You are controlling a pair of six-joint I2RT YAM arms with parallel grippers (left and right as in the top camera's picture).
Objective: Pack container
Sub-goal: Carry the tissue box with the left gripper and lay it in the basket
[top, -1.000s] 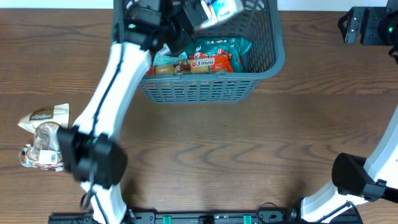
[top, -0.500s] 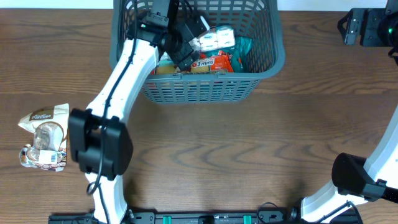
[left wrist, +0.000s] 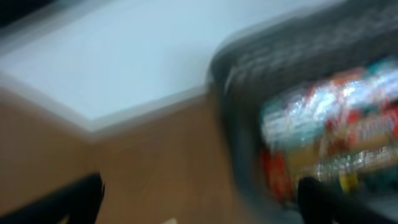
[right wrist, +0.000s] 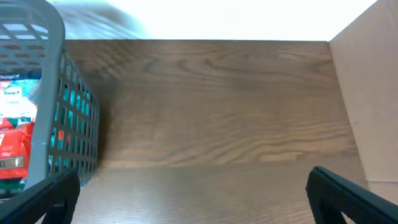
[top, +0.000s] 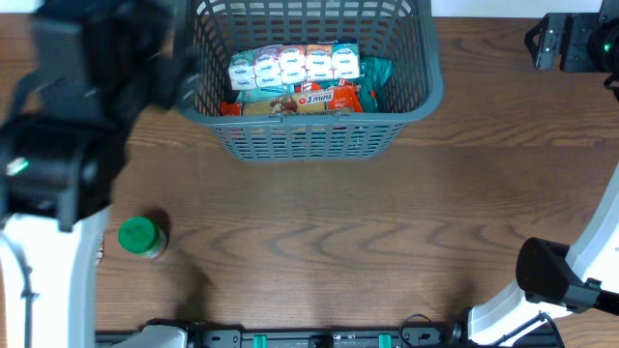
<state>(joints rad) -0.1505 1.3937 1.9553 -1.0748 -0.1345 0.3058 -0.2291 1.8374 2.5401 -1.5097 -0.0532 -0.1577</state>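
The container (top: 309, 137), a dark grey slatted basket, stands at the table's far middle. In it a white and teal multi-pack (top: 295, 66) lies across a red snack pack (top: 329, 97) and other packs. My left arm (top: 68, 145) is a blurred mass over the left of the table. In the left wrist view my left gripper (left wrist: 196, 202) is open and empty, and the container (left wrist: 249, 93) is a blur to its right. My right gripper (right wrist: 199, 199) is open over bare wood, with the container's rim (right wrist: 56, 37) to its left.
A green-lidded jar (top: 140, 237) stands on the table at the near left, beside the left arm. The right arm's base (top: 551, 275) sits at the near right and its wrist (top: 575, 43) at the far right. A brown board (right wrist: 367, 93) borders the right wrist view.
My left gripper let go of the white multi-pack into the container and opened. The arm swung out left and up, now hiding the snack bags at the left.
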